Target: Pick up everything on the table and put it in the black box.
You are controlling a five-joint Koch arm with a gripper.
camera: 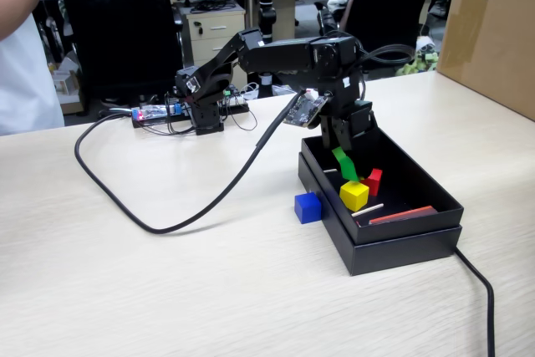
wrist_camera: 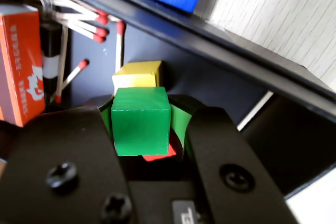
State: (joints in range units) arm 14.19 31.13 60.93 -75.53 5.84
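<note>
- In the fixed view, the blue cube [camera: 308, 206] sits on the table [camera: 167, 290], touching or just beside the left outer wall of the black box [camera: 401, 244]; in the wrist view it shows at the top edge, outside the box rim.
- The black box stands right of centre on the table, its long side running away from the camera, open at the top.
- Inside the box, the yellow cube [camera: 354, 196] rests on the floor near the left wall, and the red cube [camera: 374, 181] lies just behind and to the right of it, close enough that I cannot tell whether they touch.
- Also inside are thin white sticks [wrist_camera: 79, 22] with red tips, which the wrist view shows to be matches, lying loose toward the left, and an orange-red matchbox [wrist_camera: 21, 64] at the far left of that view; in the fixed view it reads as a flat red strip near the front wall.
- The arm [camera: 276, 56] reaches from the left over the box, with the gripper [camera: 344, 163] pointing down into it.
- The jaws are closed on the green cube [wrist_camera: 140, 120], gripping it on two opposite sides.
- In the wrist view the green cube hangs above the box floor, directly in front of the yellow cube, with a sliver of the red cube showing beneath it.
- A black cable [camera: 167, 215] loops across the table to the left.
</note>
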